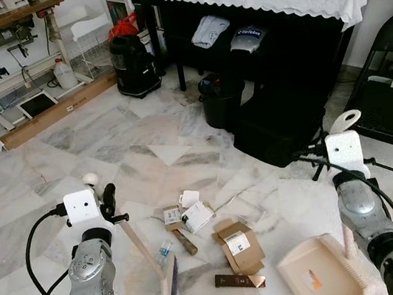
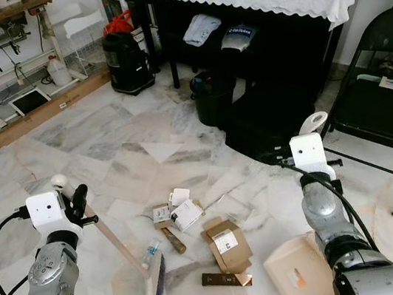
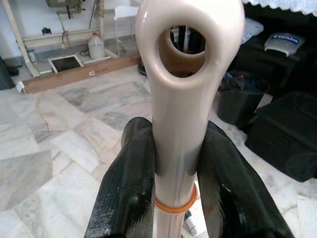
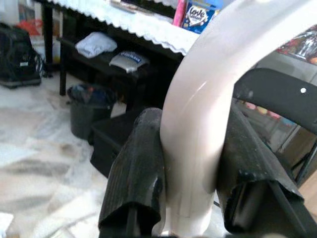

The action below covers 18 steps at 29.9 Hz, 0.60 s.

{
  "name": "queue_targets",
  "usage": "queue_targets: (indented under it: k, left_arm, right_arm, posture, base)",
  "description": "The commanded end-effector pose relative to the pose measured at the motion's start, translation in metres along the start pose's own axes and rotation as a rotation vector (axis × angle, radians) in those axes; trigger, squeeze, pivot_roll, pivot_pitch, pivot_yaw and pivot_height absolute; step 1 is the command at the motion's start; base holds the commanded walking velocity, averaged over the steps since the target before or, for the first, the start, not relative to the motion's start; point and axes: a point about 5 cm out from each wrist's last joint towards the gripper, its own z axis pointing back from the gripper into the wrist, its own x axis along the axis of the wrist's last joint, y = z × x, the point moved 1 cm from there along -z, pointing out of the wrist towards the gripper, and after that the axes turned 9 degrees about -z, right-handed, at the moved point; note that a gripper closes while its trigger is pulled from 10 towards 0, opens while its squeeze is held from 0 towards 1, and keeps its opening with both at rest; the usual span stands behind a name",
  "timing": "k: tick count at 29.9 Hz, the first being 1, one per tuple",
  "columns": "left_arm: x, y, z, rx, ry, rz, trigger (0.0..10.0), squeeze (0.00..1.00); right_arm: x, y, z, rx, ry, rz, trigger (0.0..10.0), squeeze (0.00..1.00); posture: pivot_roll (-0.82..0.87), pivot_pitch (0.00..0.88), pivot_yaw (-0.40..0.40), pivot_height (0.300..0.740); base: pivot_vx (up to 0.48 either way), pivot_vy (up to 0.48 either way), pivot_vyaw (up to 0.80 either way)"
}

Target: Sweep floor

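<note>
Our left gripper (image 3: 178,188) is clamped on the brush (image 1: 167,287) handle, bristles on the floor (image 1: 72,167) beside the cardboard scraps (image 1: 239,249). Our right gripper (image 4: 190,173) is clamped on the dustpan (image 1: 321,274) handle; pan sits right of the scraps, its near edge cut off.

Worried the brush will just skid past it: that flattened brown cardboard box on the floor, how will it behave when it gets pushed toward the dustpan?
The brown cardboard box looks flattened and light, so it will probably slide easily on the smooth marble floor. Lying flat, it may slip under the bristles of the brush. It could catch at the dustpan lip.
</note>
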Motion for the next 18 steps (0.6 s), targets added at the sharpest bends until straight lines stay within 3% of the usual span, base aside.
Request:
queue_targets:
  k: [1, 7, 18]
  left_arm:
    - [0.009, 0.001, 0.000, 0.000, -0.036, 0.000, 10.0, 0.00]
    - [0.010, 0.000, 0.004, -0.003, -0.035, 0.001, 10.0, 0.00]
    - [0.017, 0.006, 0.013, 0.000, -0.044, -0.005, 10.0, 0.00]
  right_arm:
    - [0.024, 0.000, -0.011, -0.015, -0.099, -0.049, 10.0, 0.00]
    - [0.030, -0.001, -0.010, -0.019, -0.147, -0.056, 10.0, 0.00]
    - [0.000, -0.009, 0.009, -0.008, -0.086, -0.033, 10.0, 0.00]
  posture:
    - [-0.02, 0.034, 0.015, 0.740]
    - [-0.01, 0.045, 0.018, 0.740]
    - [0.04, 0.112, 0.038, 0.740]
  base:
    - [0.000, 0.000, 0.00]
    - [0.000, 0.000, 0.00]
    - [0.000, 0.000, 0.00]
